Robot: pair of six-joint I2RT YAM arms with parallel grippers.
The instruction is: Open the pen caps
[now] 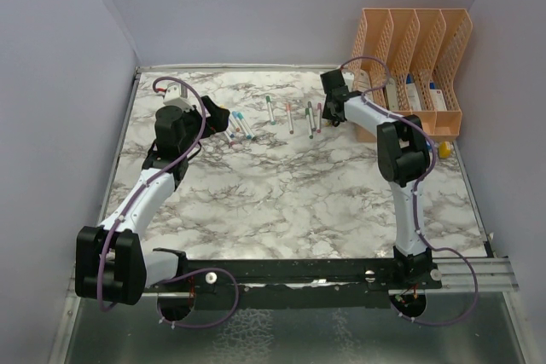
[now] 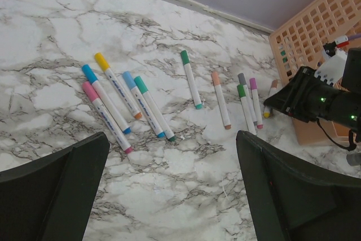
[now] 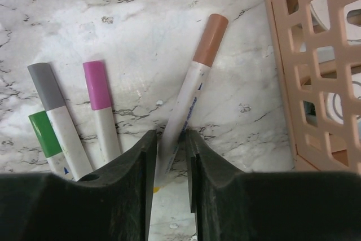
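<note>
Several white-barrelled pens point(image 2: 146, 105) with coloured pen caps lie in a loose row on the marble table point(image 1: 281, 193). My right gripper point(image 3: 167, 139) is down at the right end of the row, its fingers closing on the barrel of a pen point(image 3: 186, 100) with a brown cap point(image 3: 210, 38). Beside it lie pens with pink point(image 3: 97, 86), grey point(image 3: 46, 86) and green point(image 3: 44, 134) caps. My left gripper point(image 2: 172, 184) hovers wide open, holding nothing, just short of the row's left end, where pink point(image 2: 90, 90), blue point(image 2: 89, 73) and yellow point(image 2: 101, 61) caps show.
A peach lattice file organiser point(image 1: 409, 49) stands at the back right, close to my right gripper point(image 1: 328, 115) and holding some items. Walls enclose the table on the left, back and right.
</note>
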